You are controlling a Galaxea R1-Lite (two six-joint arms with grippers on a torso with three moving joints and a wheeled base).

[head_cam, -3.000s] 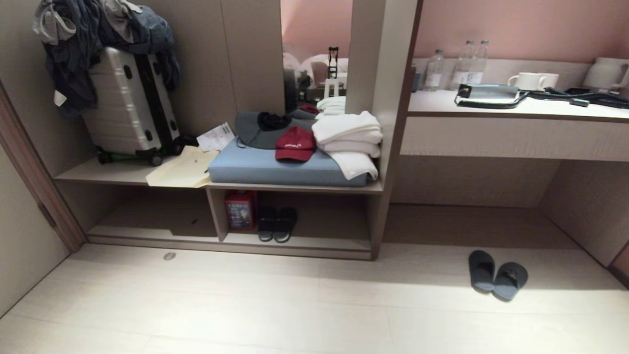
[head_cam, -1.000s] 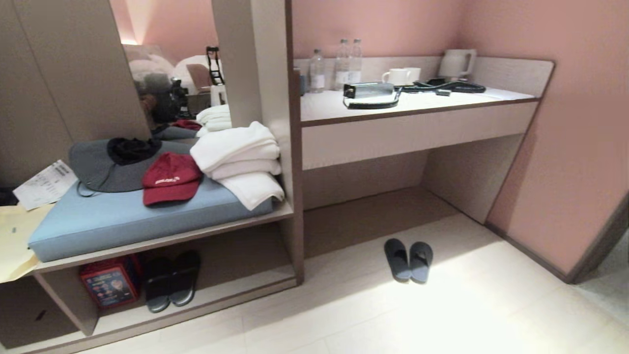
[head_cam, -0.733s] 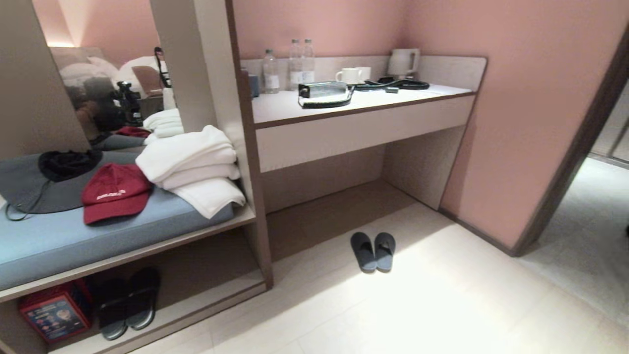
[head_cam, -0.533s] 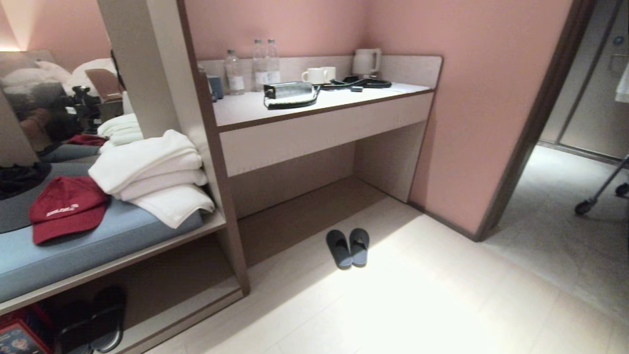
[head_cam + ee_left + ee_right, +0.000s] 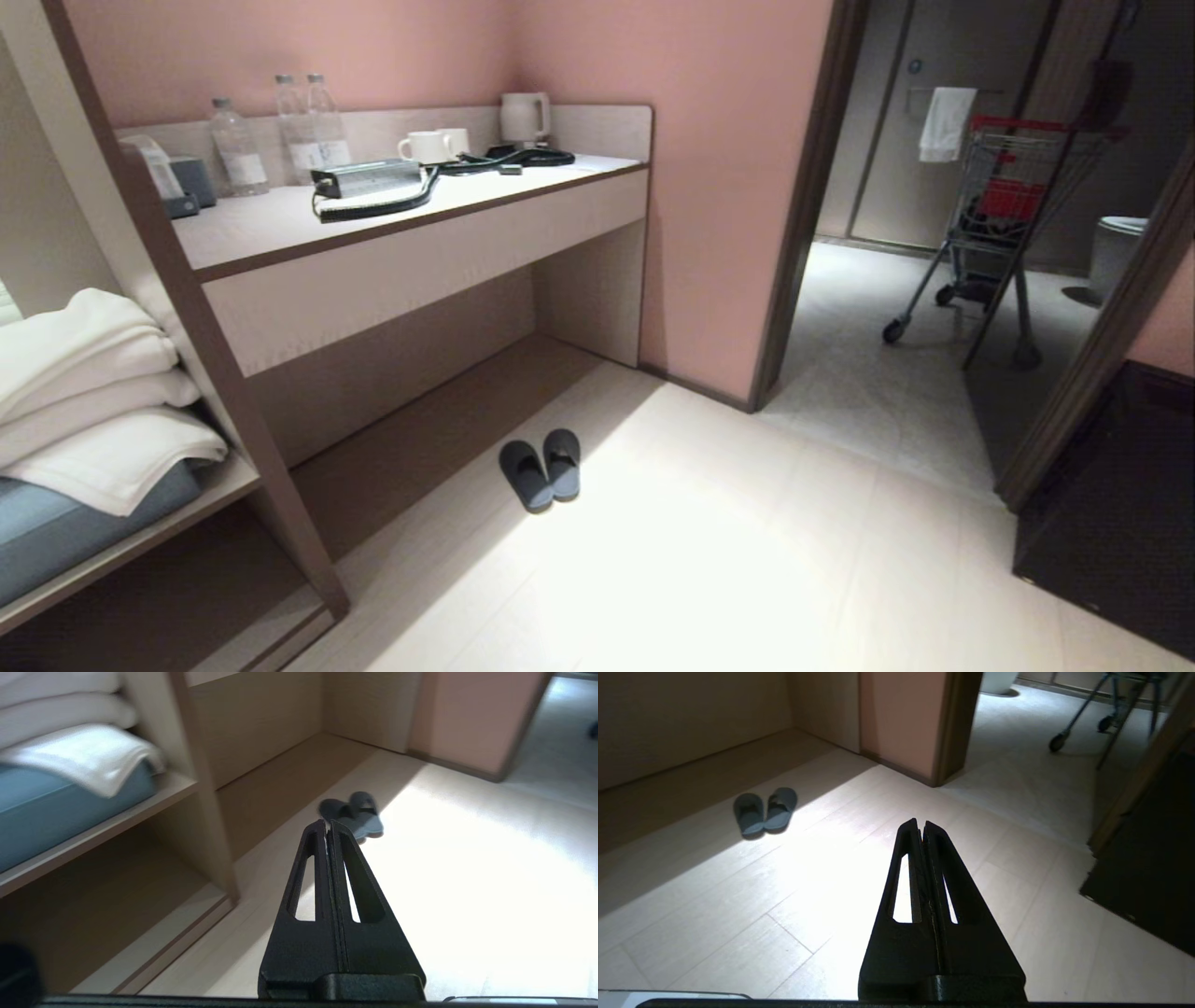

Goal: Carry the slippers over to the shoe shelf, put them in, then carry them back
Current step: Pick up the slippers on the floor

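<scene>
Both grippers hang low over the pale floor [image 5: 747, 560] holding nothing: left gripper [image 5: 328, 826] has its fingers pressed together, same for the right gripper [image 5: 920, 826]. A bit further out, the 2 slippers [image 5: 541, 469] sit side by side on the floor, touching, just in front of the gap under the desk counter [image 5: 420, 252]. The shoe shelf [image 5: 140, 597] is off to the left, under folded white towels [image 5: 84, 392]. Farther back, a cart [image 5: 1008, 196] stands past the doorway.

grey-blue slippers [image 5: 541, 472], pink wall [image 5: 709, 187], white towels [image 5: 89, 392]
</scene>
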